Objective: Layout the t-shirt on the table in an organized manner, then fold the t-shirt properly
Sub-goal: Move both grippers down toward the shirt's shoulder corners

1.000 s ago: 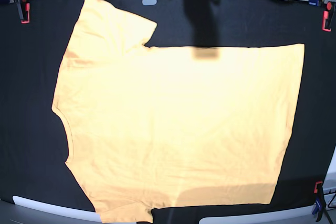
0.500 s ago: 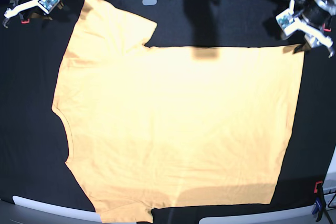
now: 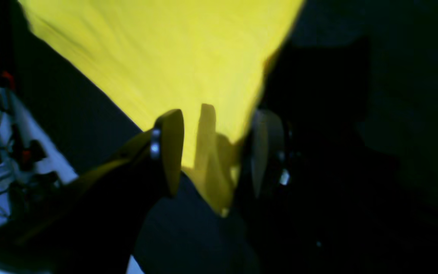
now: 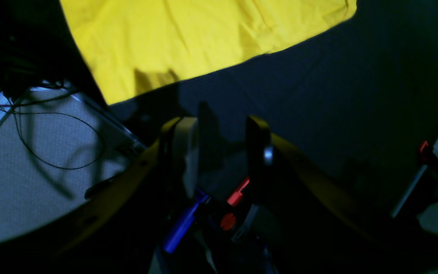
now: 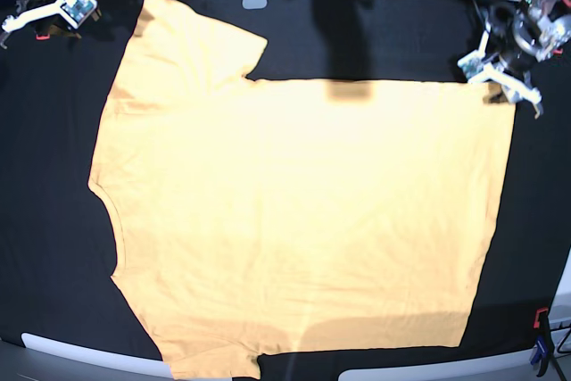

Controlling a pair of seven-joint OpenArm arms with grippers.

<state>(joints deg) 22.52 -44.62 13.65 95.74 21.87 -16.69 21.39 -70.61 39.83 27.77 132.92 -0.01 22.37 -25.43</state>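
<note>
Lying neckline left, T-shirt (image 5: pixel 303 211), long axis L–R, L claw (image 3: pixel 213 152) & R claw (image 4: pixel 222 125) spread.

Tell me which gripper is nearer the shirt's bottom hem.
Left. The left gripper is over the hem's corner; the right gripper is beyond the sleeve.

blk fingers (image 4: pixel 184 152) w/ yellowish edges, silver-white metallic hand (image 5: pixel 508 82) parts
</note>
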